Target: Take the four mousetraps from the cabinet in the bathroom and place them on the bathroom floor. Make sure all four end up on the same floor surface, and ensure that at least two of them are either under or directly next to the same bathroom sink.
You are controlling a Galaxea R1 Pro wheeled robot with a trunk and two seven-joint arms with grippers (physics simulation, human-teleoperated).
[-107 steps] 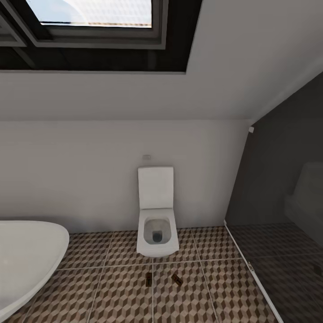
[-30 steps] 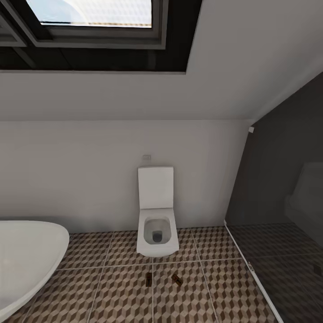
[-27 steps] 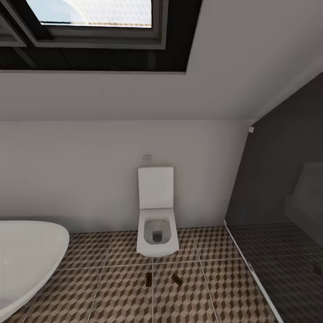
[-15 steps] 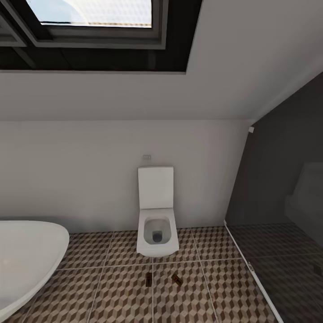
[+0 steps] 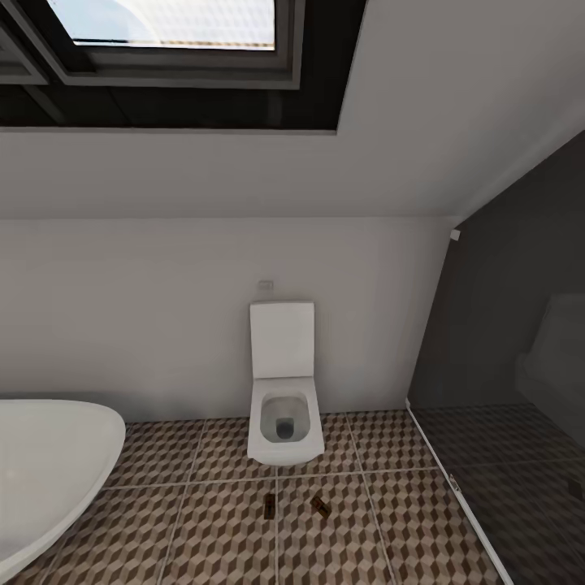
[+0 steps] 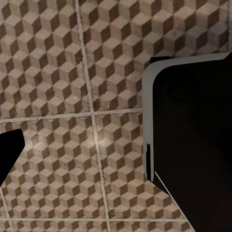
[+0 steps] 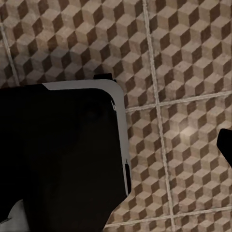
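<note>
Since we see two mousetraps [image 5: 269, 505] [image 5: 321, 506] lying on the bathroom floor [image 5: 219, 536] by the toilet [image 5: 283, 406], some still need placing near a sink, and our jaws stand open.

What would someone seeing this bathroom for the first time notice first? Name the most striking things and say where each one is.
The white toilet stands against the far wall at the centre of the head view, lid up. On the cube-patterned bathroom floor just in front of it lie two small brown mousetraps, side by side but apart. A white bathtub curves in at the lower left, and a skylight sits overhead.
</note>
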